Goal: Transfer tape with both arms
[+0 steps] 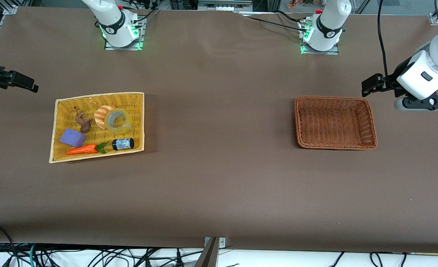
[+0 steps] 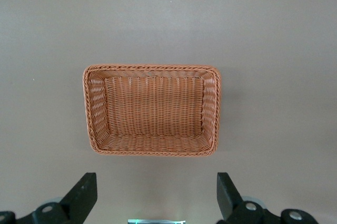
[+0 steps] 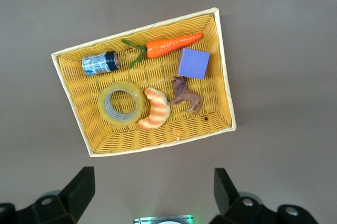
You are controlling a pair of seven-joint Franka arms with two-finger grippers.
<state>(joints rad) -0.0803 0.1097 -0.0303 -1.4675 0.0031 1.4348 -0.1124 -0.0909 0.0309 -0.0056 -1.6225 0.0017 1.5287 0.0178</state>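
The yellow basket point(image 1: 57, 122) sits toward the right arm's end of the table. Nearest the front camera inside it lie a toy carrot point(image 1: 83, 149) and a small dark jar point(image 1: 123, 144) on its side. Slightly farther in is a purple block point(image 1: 72, 137), then a brown animal figure point(image 1: 83, 123). The tape point(image 1: 117, 121) lies flat in the basket, its hole facing up, touching a striped croissant toy point(image 1: 102, 115) beside it.

The brown basket point(image 1: 335, 146) stands well apart, toward the left arm's end of the table, with nothing visible in it.

The right gripper point(image 3: 151, 195) is in the air beside the yellow basket, fingers spread wide, holding nothing. The left gripper point(image 2: 157, 196) is in the air beside the brown basket, fingers likewise spread wide, holding nothing.
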